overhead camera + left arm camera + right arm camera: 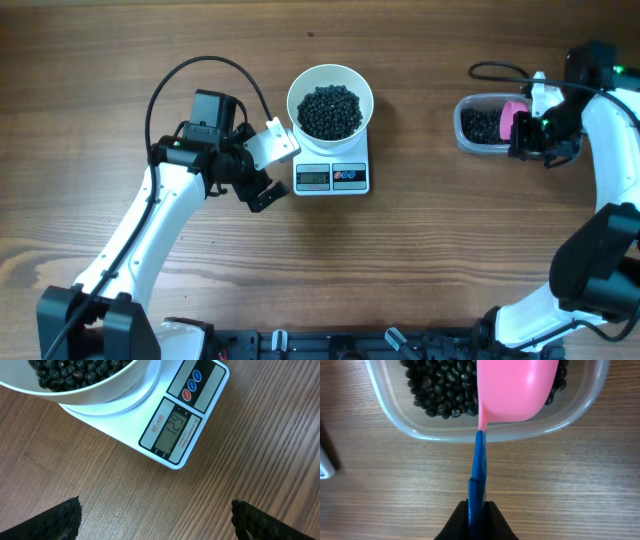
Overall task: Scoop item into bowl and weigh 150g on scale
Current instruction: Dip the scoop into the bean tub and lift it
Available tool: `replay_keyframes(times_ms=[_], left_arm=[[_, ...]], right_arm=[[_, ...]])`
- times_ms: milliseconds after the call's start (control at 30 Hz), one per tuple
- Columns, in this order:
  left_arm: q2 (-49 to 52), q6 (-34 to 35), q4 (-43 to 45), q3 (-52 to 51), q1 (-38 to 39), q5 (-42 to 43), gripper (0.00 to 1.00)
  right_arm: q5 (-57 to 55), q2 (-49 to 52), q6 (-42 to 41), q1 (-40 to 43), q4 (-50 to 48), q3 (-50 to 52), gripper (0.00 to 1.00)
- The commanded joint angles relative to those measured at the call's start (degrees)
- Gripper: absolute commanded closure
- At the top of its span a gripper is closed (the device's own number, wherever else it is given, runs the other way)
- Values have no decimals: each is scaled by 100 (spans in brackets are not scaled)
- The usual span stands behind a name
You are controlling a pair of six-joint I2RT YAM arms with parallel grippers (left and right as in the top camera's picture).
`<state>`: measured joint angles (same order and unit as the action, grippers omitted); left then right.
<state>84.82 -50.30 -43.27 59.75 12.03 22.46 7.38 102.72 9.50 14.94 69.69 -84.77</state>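
Note:
The white bowl (pixel 331 82) holds a heap of black beans (pixel 330 110) and rests on the white scale (pixel 332 176), whose display (pixel 176 428) shows digits. My left gripper (pixel 262 172) hovers open just left of the scale, its fingertips (pixel 62 519) wide apart over bare wood. At the far right, my right gripper (pixel 476 515) is shut on the blue handle (pixel 478 470) of a pink scoop (pixel 517 387). The scoop's cup hangs over a clear tub (pixel 480 124) with more black beans (pixel 442 390) inside.
Black cable loops over the table behind the left arm (pixel 190 70). Another cable (pixel 495 68) runs behind the tub. The right arm's white links (pixel 610 150) stand along the right edge. The wooden table (pixel 420 260) stretches in front of the scale.

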Motion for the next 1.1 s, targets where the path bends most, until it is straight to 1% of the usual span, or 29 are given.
replay_keyframes(times_ms=[0, 133, 300, 433, 633, 767, 1067], left_arm=[[37, -70, 15, 20, -22, 131, 0], [37, -70, 15, 20, -22, 131, 0], [37, -70, 15, 20, -22, 131, 0], [37, -70, 15, 20, -22, 131, 0], [37, -70, 15, 20, -22, 131, 0], [37, -70, 15, 20, -22, 131, 0], [37, -70, 15, 20, -22, 131, 0]], right_arm=[[-184, -92, 13, 2, -251, 225, 96], [-157, -92, -70, -9, -566, 367, 96], [-444, -83, -214, -13, -778, 389, 96], [-463, -81, -212, -13, -894, 389, 96], [-463, -44, -205, -13, -922, 391, 96], [-461, 173, -208, -48, -927, 391, 96], [-133, 372, -175, -426, -887, 391, 96]])
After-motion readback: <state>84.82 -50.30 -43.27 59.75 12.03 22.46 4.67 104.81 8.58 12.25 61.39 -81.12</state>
